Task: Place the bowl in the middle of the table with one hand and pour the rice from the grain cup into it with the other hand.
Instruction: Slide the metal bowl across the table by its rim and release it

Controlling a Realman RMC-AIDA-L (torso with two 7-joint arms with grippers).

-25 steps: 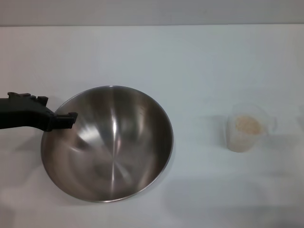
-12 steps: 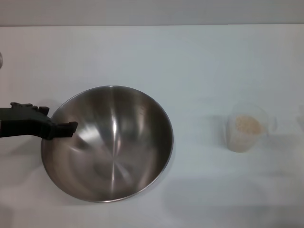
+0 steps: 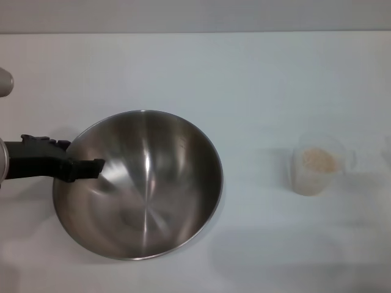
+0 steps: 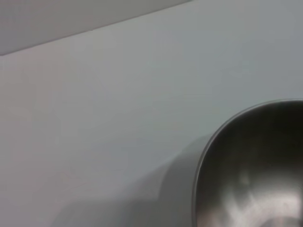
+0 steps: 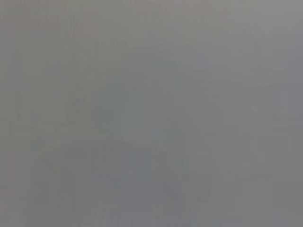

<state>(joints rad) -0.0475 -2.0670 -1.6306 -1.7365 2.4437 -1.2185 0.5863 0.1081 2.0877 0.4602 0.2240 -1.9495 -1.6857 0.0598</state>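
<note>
The steel bowl sits on the white table, left of centre, and its rim also shows in the left wrist view. My left gripper reaches in from the left at the bowl's left rim. It is open, with one black finger over the inside wall and the other outside the rim. The grain cup stands to the right, well apart from the bowl, with rice in it. My right gripper is out of view, and its wrist view shows only plain grey.
The far edge of the table runs across the top of the head view. A pale rounded part pokes in at the left edge.
My left gripper has moved nearer and slightly right, its finger reaching further over the bowl's left rim. The bowl and the cup have stayed in place.
</note>
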